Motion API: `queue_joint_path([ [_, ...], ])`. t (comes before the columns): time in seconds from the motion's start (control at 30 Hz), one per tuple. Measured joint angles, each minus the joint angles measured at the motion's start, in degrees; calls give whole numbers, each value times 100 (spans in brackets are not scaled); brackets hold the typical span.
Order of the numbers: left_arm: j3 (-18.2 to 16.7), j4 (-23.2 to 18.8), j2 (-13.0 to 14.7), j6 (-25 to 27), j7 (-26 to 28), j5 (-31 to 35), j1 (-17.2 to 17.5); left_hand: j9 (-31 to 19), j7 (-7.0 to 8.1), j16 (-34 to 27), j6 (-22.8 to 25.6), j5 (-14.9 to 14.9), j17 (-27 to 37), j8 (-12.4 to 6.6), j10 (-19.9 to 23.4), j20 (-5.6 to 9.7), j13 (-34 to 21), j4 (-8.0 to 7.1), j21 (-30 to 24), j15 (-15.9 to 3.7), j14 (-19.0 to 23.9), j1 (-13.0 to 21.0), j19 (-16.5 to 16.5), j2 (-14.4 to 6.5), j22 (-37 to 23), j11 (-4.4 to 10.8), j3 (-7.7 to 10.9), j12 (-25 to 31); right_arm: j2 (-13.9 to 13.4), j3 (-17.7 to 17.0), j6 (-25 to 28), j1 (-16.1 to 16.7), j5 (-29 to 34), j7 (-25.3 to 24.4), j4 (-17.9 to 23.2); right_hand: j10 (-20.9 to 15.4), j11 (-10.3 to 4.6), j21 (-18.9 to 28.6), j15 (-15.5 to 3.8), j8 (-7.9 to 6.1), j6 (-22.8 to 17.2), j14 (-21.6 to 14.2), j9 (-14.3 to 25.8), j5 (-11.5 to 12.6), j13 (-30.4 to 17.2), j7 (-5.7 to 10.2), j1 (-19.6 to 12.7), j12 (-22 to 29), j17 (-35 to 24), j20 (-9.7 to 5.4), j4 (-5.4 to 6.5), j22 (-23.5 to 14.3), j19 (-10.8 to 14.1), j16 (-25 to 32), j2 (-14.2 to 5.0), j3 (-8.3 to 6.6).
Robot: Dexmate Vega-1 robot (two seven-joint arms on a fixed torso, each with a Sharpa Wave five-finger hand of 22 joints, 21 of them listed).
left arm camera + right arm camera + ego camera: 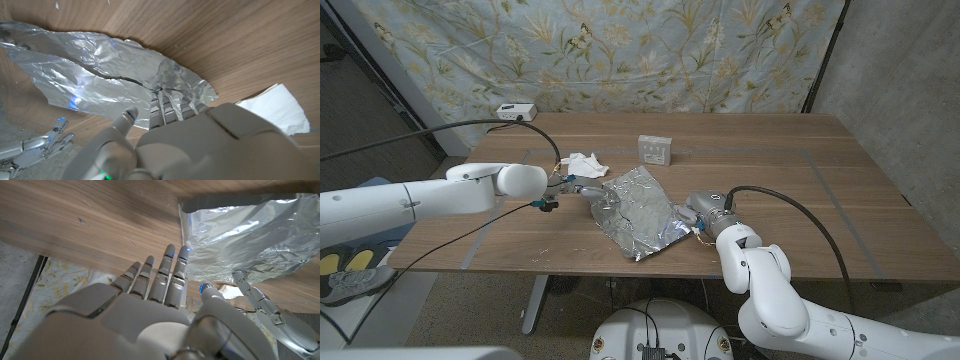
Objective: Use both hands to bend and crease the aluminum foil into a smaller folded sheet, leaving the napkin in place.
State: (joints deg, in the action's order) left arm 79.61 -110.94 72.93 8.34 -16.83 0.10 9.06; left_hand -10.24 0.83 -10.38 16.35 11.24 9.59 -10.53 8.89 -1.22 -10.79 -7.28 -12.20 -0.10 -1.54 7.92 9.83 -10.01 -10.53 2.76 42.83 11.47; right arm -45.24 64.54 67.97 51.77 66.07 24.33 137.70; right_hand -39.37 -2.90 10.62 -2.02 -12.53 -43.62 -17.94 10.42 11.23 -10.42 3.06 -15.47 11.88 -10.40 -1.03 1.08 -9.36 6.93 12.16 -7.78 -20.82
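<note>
I see the crinkled silver aluminum foil sheet (635, 212) lying mid-tabletop on the brown wooden tabletop (800, 190), between my two hands. It's loosely doubled, upper layer wrinkled and not pressed down; in the left wrist view the foil (105, 70) shows a dark seam running along it where one layer overlaps the other.

Left hand (570, 185) sits at the foil's left corner, just beside the crumpled white paper napkin (585, 164). Left wrist view: my left hand (175, 135) has its fingers (167, 107) straight and together, tips on the foil edge, thumb apart and off the sheet. Nothing gripped, fingers extended. The napkin (275, 107) lies just beside the foil's end, edges close; I can't tell if they touch.

Right hand (705, 212) is at the foil's right edge, near the tabletop's front. Right wrist view: right hand (160, 310) has its fingers (172, 272) straight, side by side, tips at the foil (250, 235) edge where it meets the wood; thumb out to the side. Holding nothing, fingers open. The left hand (265, 310) shows at the foil's lower edge there.

A small white square box (656, 149) stands behind the foil, well apart. A white device (516, 111) sits at the far-left corner. A floral patterned cloth (620, 50) hangs behind the tabletop.
</note>
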Motion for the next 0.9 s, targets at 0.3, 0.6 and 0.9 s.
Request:
queue_joint_path([
  [0.3, -6, -32, -8, 31, 15, -12, 3, -5, 0, 0, 0, 0, 0, 0, -1, 0, 2, 0, 0, 0, 0, 0, 0, 0, 0, 0, 0, 20, 101, -115, -104, 137, 125, 102, -100, -31, -31, 0, 0, 0, -31, 0, 0, 0, 0, 31, 0, 0, 0, 0, -16, 0, 0, 0, 0, -16],
  [0.6, -7, -104, -3, 85, 15, -15, 10, -4, 0, -1, 0, 0, 1, 0, -1, 0, 0, 0, 0, 0, 0, 0, 0, 0, 0, 0, 0, 20, 208, -164, -142, 221, 252, 228, -193, -31, -30, 0, 0, 0, -30, 0, 0, 1, 0, 31, 0, -24, -1, 0, -46, 0, 0, 0, 0, -46],
  [0.9, -5, -201, 31, 156, 25, -2, 15, -2, 0, -1, 0, 0, 1, 0, 2, 0, -2, 0, 0, 0, 0, 0, 0, 0, 0, -2, 0, 17, 310, -173, -150, 304, 449, 408, -245, -9, -51, 0, 0, 25, -30, 0, 0, 1, 0, 31, 0, -67, -1, 0, -45, 0, -1, 0, 0, -45],
])
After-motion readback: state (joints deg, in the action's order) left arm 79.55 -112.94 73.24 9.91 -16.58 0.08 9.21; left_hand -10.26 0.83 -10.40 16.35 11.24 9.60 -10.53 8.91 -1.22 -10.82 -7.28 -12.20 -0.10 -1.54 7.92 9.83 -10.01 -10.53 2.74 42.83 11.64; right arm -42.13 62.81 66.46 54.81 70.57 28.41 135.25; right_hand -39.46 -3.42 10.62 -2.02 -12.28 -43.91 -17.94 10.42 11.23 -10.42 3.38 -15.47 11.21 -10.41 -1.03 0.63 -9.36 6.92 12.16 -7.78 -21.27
